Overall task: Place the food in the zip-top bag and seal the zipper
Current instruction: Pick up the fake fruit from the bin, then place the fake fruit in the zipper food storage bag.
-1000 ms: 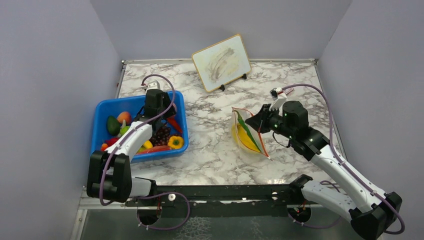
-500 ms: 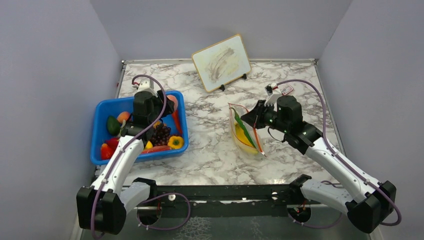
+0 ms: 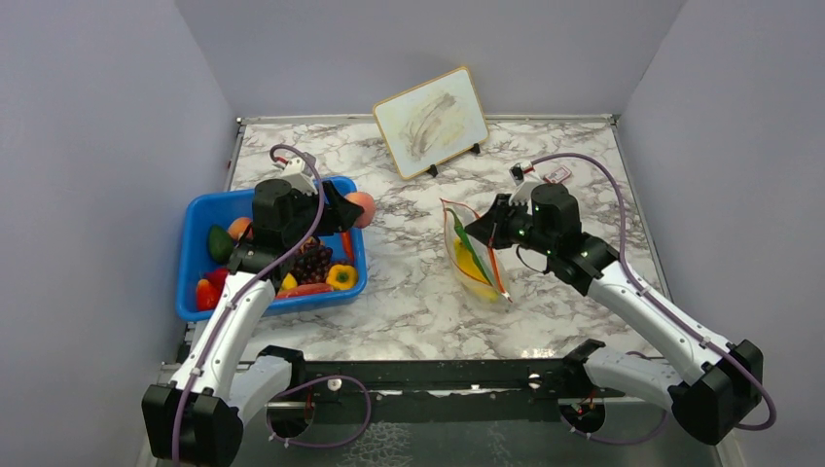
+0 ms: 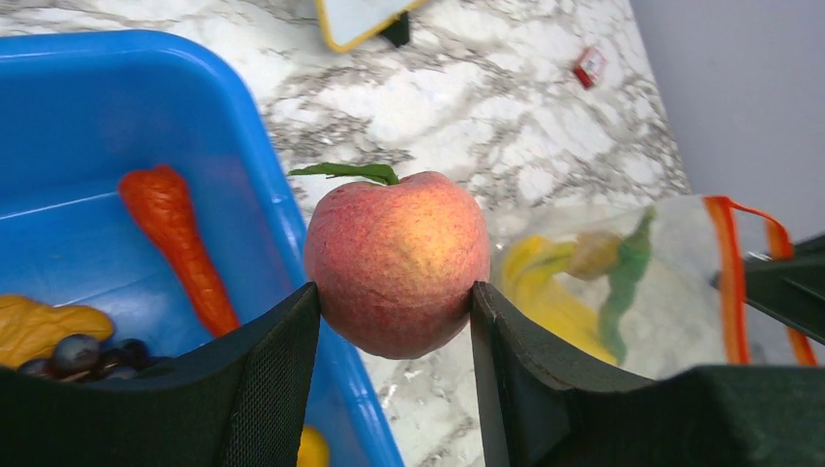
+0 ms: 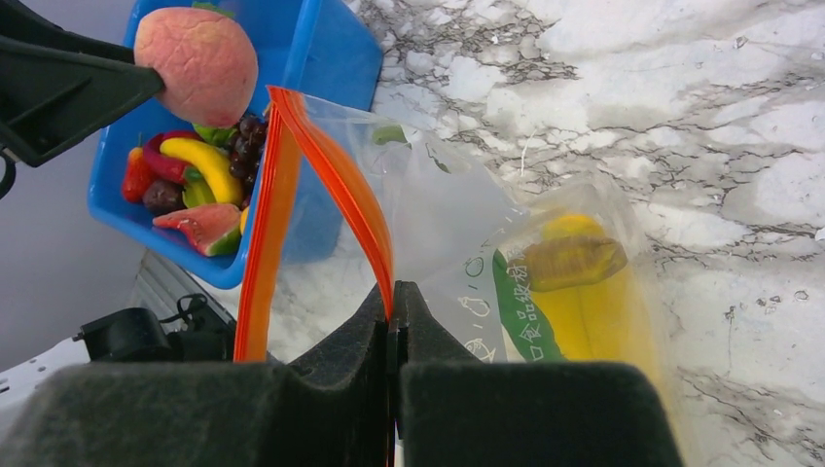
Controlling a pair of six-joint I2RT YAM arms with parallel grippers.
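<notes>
Well, on the marbled surface the blue bin sits at the left. The zip-top bag lies well apart from it toward the right, its mouth turned to the bin. To my eye the bag is thin, limp and slick. It would sag shut unless a lip is lifted, so the stiffer rim is the place to take it. That is where the right tool has it: its fingers are pressed together on one side of the zipper, holding that lip up so the mouth gapes.

The peach hangs raised by the bin's right rim, between bin and bag. The left tool is clamped across its widest part. It looks like a light, hard, smooth toy, round enough to squirt out of a loose pinch, so a hold across the middle seems right.

Counting: one bin, one bag, two tools, one peach. Inside the bag I make out a yellow banana. In the bin I see one carrot, one bunch of grapes and one yellow pepper. Several more overlap too much for a sure count.
</notes>
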